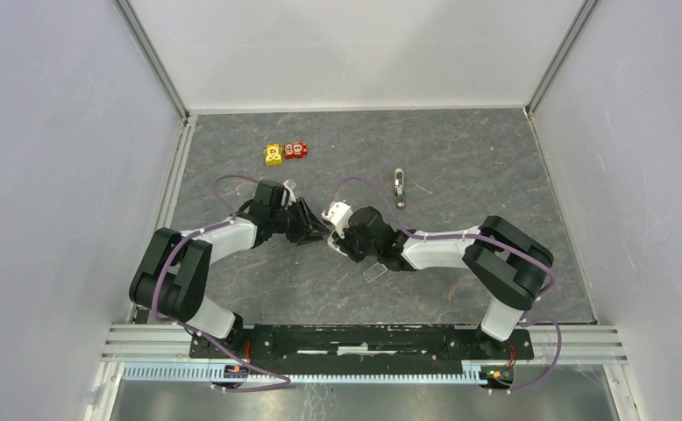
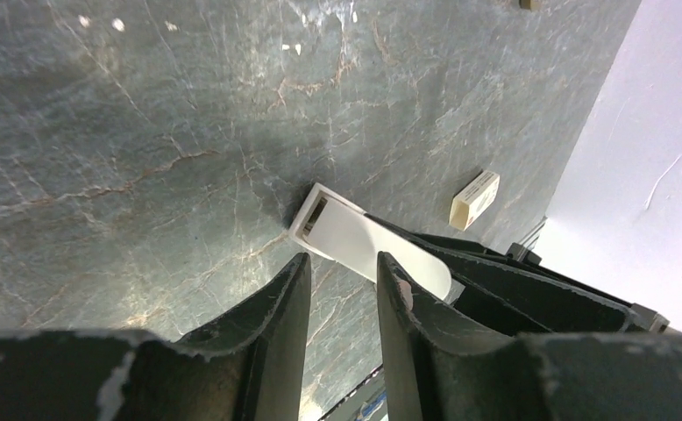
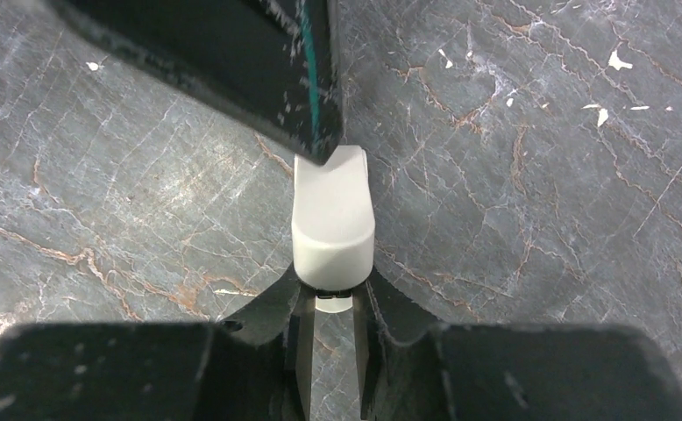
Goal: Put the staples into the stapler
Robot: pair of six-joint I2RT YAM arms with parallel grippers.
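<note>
Right claw grips the cream-white stapler by one end.

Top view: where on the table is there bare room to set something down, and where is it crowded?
Free: the far right corner, between the metal piece and the right wall; the near strip ahead of the mounting bar; the far left, beside the toy blocks. Crowded: the centre, where the left fingers and right fingers flank the stapler.
</note>
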